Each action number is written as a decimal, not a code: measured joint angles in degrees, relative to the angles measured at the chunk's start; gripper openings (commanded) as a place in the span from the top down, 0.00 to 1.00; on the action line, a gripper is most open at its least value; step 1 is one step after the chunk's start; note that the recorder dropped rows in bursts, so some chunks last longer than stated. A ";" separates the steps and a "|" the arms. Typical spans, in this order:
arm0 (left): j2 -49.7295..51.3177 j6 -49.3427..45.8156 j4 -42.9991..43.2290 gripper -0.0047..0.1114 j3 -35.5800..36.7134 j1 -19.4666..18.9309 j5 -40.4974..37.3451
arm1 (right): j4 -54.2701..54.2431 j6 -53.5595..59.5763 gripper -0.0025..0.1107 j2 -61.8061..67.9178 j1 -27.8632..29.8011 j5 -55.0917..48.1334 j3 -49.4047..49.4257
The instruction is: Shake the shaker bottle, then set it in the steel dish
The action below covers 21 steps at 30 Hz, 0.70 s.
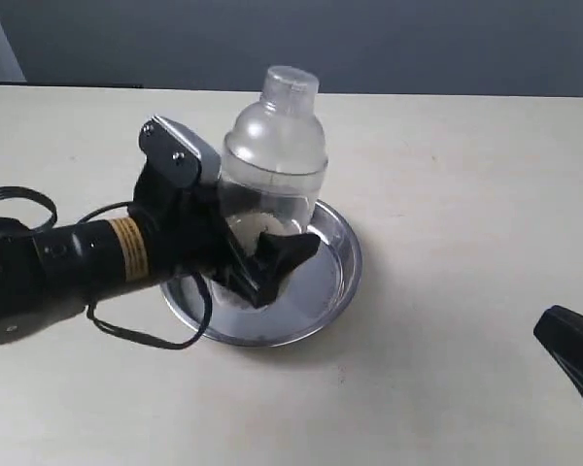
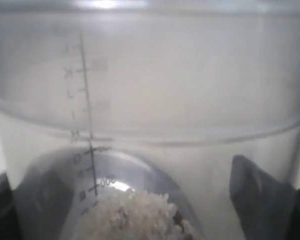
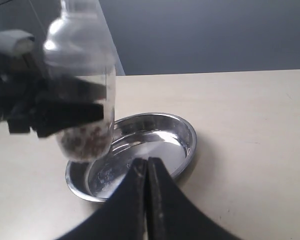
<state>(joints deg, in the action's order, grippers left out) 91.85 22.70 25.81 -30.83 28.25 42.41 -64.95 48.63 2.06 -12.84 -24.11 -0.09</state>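
L gripper point(image 1: 260, 245) pinches the shaker bottle point(image 1: 272, 146) low on its body, one jaw on each side of the clear wall. Bottle upright over the left part of the steel dish point(image 1: 348, 260), held well above the base, not resting. Brown & white granules point(image 3: 82, 140) lie in its bottom. R gripper point(image 3: 146, 186) is pressed together w/ nothing between, well apart from dish on its right, pointing toward it. Dish sits on pale table point(image 1: 447, 175).
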 measured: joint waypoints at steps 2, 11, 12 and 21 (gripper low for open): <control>-5.00 0.00 -0.70 0.96 -4.33 0.00 1.04 | 0.00 0.00 0.99 0.00 0.00 0.00 0.00; -5.92 1.56 -0.38 0.96 -4.01 -0.61 0.27 | 0.00 0.00 0.99 0.00 0.00 0.00 0.00; -8.34 1.36 -0.52 0.96 -5.06 -0.74 -0.72 | 0.00 0.00 0.99 0.00 0.00 0.00 0.00; -8.30 0.72 -11.03 0.96 -2.37 -0.75 -3.95 | 0.00 0.00 0.99 0.00 0.00 0.00 0.00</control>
<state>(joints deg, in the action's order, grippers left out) 83.54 23.42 14.78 -33.20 27.50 38.46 -64.95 48.63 2.06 -12.84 -24.11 -0.09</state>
